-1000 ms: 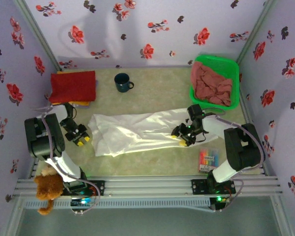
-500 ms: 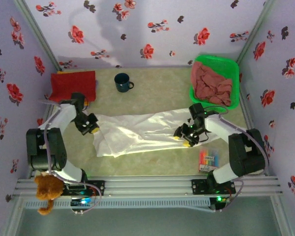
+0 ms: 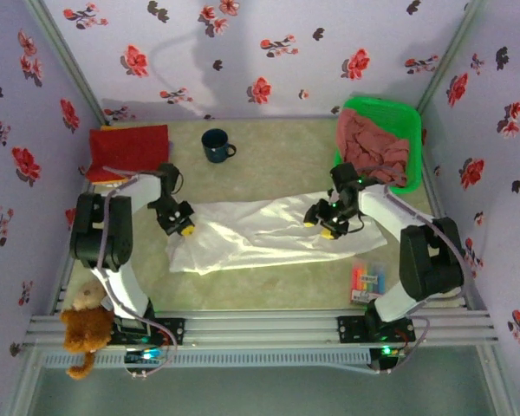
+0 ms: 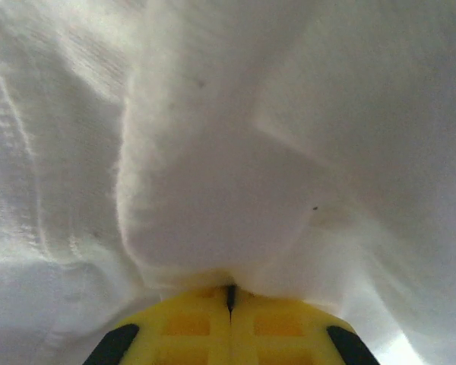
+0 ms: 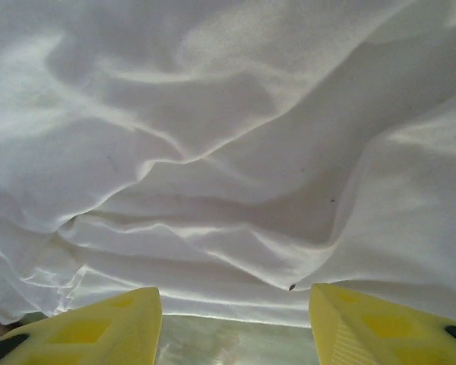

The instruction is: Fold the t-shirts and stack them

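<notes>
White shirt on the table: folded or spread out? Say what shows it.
Spread out, not neatly folded: the white shirt lies long and creased across the table.

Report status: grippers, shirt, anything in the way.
Left gripper shut, pinching the white t-shirt at its left end. Right gripper open over the right end. Shirt spread out, rumpled, unfolded. Blue mug and marker pack lie apart from it.

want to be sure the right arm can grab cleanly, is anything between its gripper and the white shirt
Nothing visible. The right gripper stands open at the edge of the white t-shirt, only bare cloth ahead of its fingers. The marker pack lies aside. The left gripper is shut on the shirt's other end.
</notes>
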